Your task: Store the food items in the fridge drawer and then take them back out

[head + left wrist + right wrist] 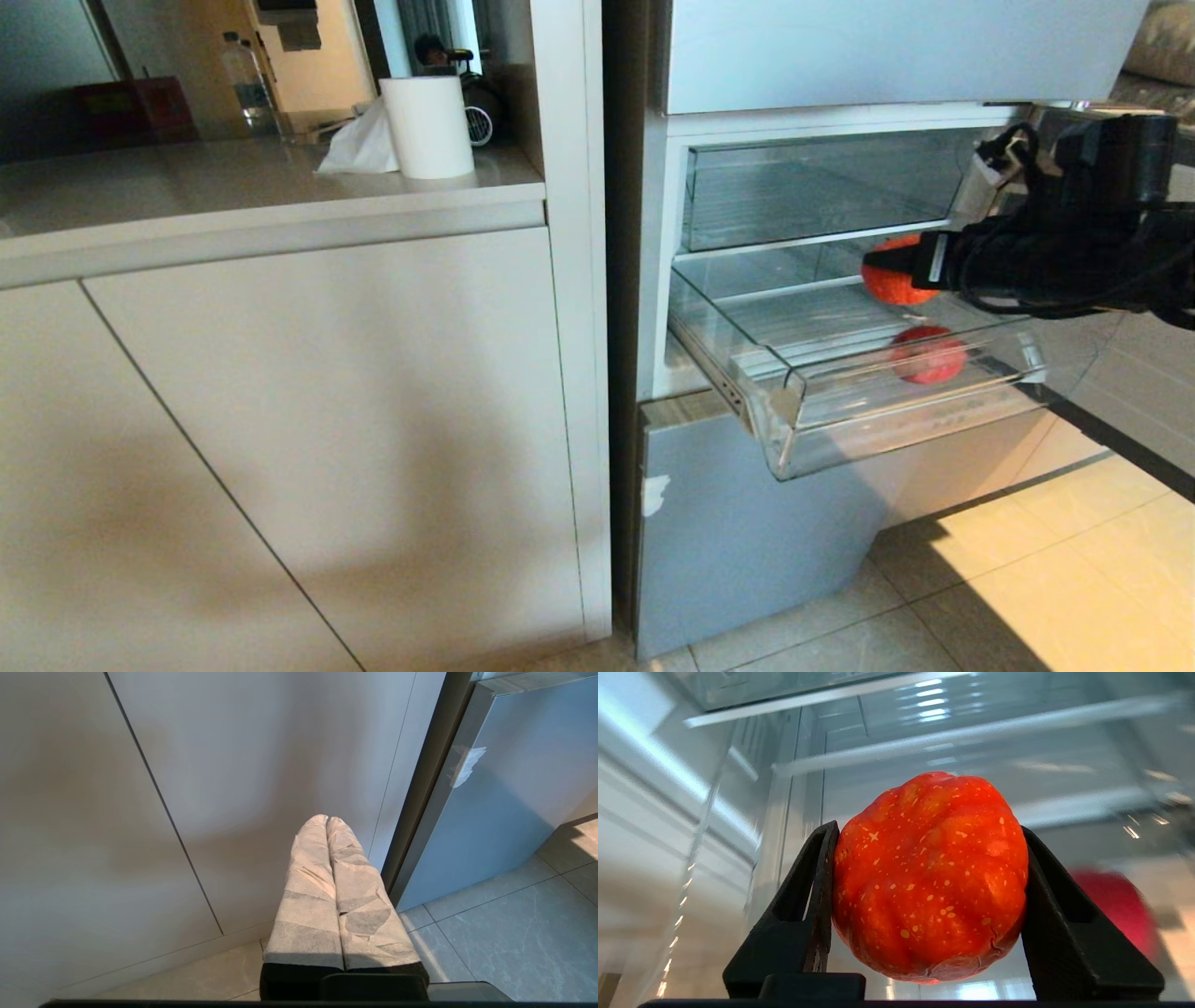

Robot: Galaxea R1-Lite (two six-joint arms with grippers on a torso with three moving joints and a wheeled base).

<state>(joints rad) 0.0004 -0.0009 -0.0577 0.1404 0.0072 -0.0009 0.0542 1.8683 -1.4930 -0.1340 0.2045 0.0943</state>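
Only in the left wrist view: left gripper (327, 820), taped fingers pressed together, parked low before the white cabinet (196, 788) beside the fridge (504, 812). In the pulled-out fridge drawer (794, 425), one red food item (926, 355) on the ribbed floor. Slightly further left, above it, clamped between the right gripper (924, 858) jaws, an orange-red speckled food item (930, 877).

The orange-red food item (929, 877) has pale yellow speckles; the fridge (747, 523) is pale blue-grey; the cabinet (327, 420) is white.
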